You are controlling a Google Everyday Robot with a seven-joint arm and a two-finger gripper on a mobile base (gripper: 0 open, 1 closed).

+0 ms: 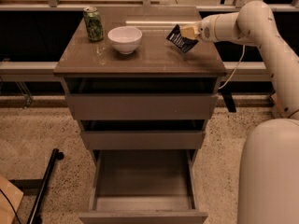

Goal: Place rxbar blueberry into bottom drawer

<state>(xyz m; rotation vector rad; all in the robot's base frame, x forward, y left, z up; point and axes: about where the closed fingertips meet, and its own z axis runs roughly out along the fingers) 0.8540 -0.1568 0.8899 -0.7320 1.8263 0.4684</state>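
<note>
While the rxbar blueberry (180, 38) hangs tilted over the right rear part of the counter (140, 60), I see its dark wrapper caught at the upper end by the gripper (188, 32), whose pale jaws are pinching that end of the bar. The bar's lower corner points down toward the counter, and I cannot tell from my feed whether it touches the surface. The gripper reaches in from the right on the white arm (254, 22), which bends down toward the robot's large white body (271, 171) at the lower right. To the left of the bar, near the middle of the counter, a white bowl (124, 38) stands upright, and a green can (93, 24) stands farther left at the rear corner, well apart from the bar. Below the counter, the two shallower drawers sit only slightly out, while the bottom drawer (142, 183) is pulled far forward, its grey inside bare. On the speckled floor to the left lies a black pole (44, 190).
</note>
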